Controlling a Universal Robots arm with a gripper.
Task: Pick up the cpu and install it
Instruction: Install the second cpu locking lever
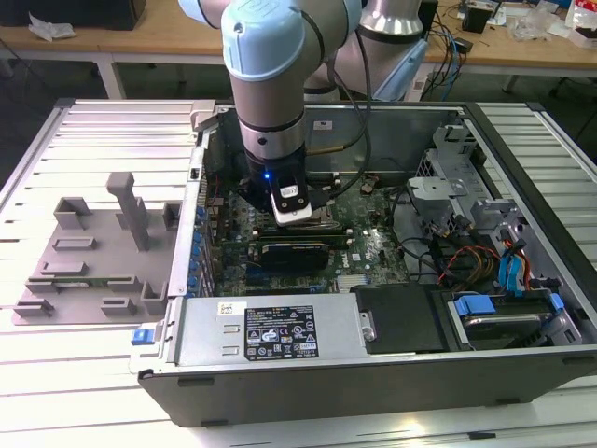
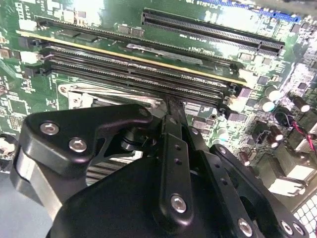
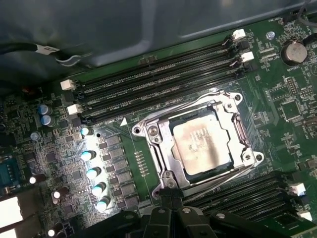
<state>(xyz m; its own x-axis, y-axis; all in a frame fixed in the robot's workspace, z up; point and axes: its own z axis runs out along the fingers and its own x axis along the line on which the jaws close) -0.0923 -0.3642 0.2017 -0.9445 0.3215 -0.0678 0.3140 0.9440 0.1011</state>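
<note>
The cpu (image 3: 203, 146), a silvery square chip with a smudged top, lies flat inside the motherboard socket in the first wrist view. The socket's metal frame (image 3: 148, 131) surrounds it. My gripper (image 3: 171, 194) is shut with nothing between its black fingers, and its tip sits at the frame's edge, just beside the cpu. In the second wrist view the gripper (image 2: 171, 101) points down at the board next to the memory slots. In the exterior view the gripper (image 1: 291, 219) reaches down into the open computer case (image 1: 392, 373), over the middle of the motherboard.
Long black memory slots (image 3: 158, 84) run on both sides of the socket, and a row of capacitors (image 3: 91, 173) stands close by. An expansion card (image 1: 294, 252), cables (image 1: 466, 257) and drive bays (image 1: 499, 313) crowd the case. A grey fixture (image 1: 98, 252) sits at the exterior view's left.
</note>
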